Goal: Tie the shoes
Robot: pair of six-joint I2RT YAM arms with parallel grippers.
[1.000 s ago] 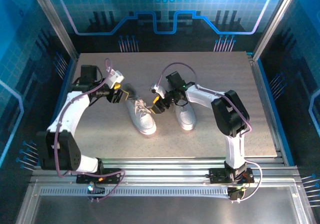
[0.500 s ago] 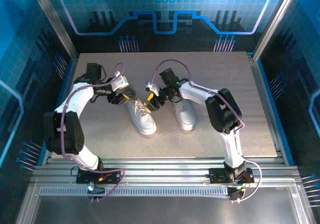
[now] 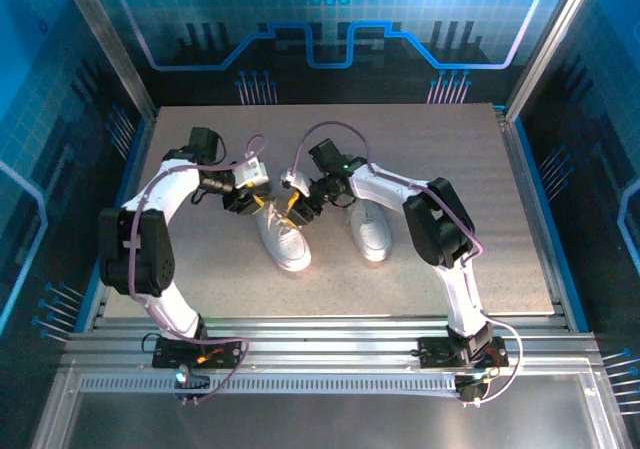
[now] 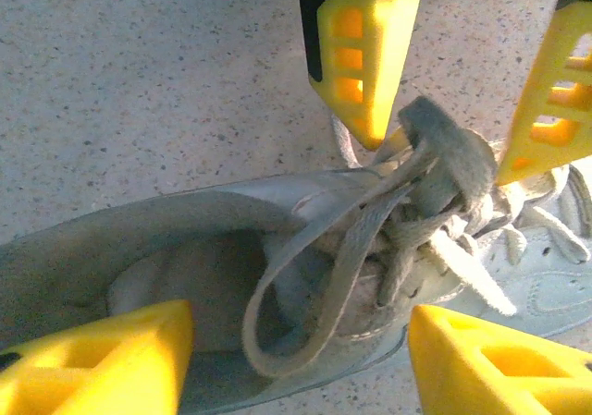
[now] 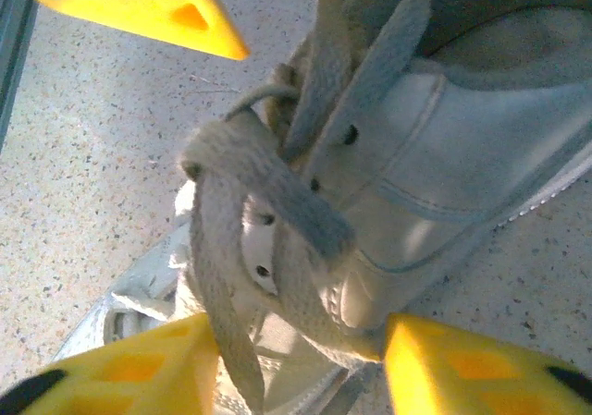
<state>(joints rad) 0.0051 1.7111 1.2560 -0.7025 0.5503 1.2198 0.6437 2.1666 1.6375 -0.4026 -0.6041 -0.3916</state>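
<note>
Here, both sets of fingers stand apart: the left gripper (image 4: 296, 327) straddles the collar of one shoe (image 3: 288, 249), the right gripper (image 5: 298, 332) its raised lace loop (image 4: 449, 152); the other shoe (image 3: 372, 234) stands just beside on the table (image 3: 450, 169).

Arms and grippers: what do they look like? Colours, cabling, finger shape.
Both the left arm and right arm have white shells with black joints; a lilac cable loops along each. The left gripper and right gripper carry yellow wedge-shaped plastic fingers with moulded cut-outs, on black mounts.
</note>
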